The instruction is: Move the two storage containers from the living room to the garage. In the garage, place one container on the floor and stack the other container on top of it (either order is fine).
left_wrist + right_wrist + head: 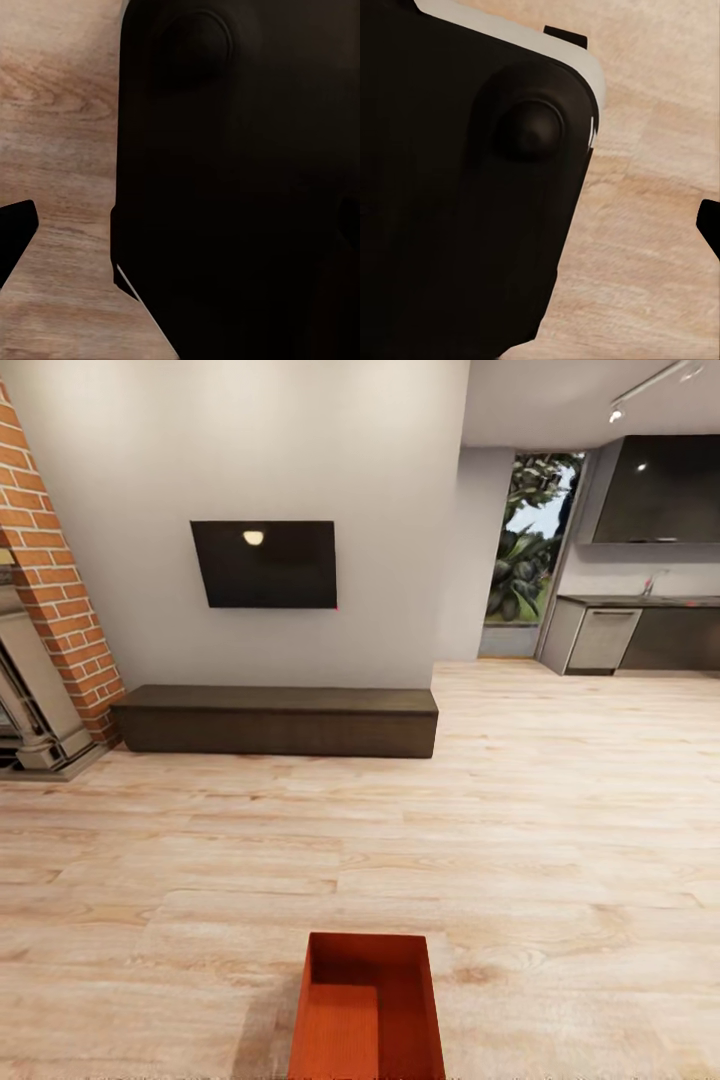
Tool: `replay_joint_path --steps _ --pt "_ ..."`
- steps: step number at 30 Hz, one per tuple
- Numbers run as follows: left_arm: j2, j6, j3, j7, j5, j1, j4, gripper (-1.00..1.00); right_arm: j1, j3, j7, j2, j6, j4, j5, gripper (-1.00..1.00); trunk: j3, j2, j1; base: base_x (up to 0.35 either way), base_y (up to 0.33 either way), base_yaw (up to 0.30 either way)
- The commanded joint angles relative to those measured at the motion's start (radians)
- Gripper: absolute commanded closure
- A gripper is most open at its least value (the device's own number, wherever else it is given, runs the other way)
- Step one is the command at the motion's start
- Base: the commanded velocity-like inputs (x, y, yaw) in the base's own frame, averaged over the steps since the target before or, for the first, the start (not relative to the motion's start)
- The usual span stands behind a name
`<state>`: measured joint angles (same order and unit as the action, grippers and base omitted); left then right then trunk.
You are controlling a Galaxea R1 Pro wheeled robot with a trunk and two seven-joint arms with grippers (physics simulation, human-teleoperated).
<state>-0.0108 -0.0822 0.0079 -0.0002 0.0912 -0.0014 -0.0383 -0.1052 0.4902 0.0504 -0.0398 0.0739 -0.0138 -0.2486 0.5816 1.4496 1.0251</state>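
Nearest the head camera, an orange-red rectangular open-topped storage container (367,1010) sits on the light wood plank floor (560,830), well in front of the long dark low cabinet (277,720). Above that cabinet hangs a black wall screen (265,564). Each wrist view shows dark robot bodywork over planks; whether either pincer is spread or pressed together cannot be told

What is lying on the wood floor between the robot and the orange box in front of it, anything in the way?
Nothing visible: the orange box sits open-topped on bare wood planks at the head view's near edge. The low dark cabinet stands well beyond it, against the wall.
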Motion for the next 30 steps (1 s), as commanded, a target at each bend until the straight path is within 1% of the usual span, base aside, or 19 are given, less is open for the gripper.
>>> replay_joint_path --steps 1,30 --pt "0.0 -0.002 0.0 0.0 0.01 0.0 0.0 -1.0 -0.001 0.007 0.005 0.0 0.004 -0.002 -0.011 -1.0 0.002 0.0 0.0 0.0 0.0 0.0" --pt "0.0 -0.002 0.0 0.0 0.01 0.0 0.0 -1.0 -0.001 0.007 0.005 0.0 0.004 -0.002 -0.011 -1.0 0.049 0.0 0.0 0.0 0.0 0.0"
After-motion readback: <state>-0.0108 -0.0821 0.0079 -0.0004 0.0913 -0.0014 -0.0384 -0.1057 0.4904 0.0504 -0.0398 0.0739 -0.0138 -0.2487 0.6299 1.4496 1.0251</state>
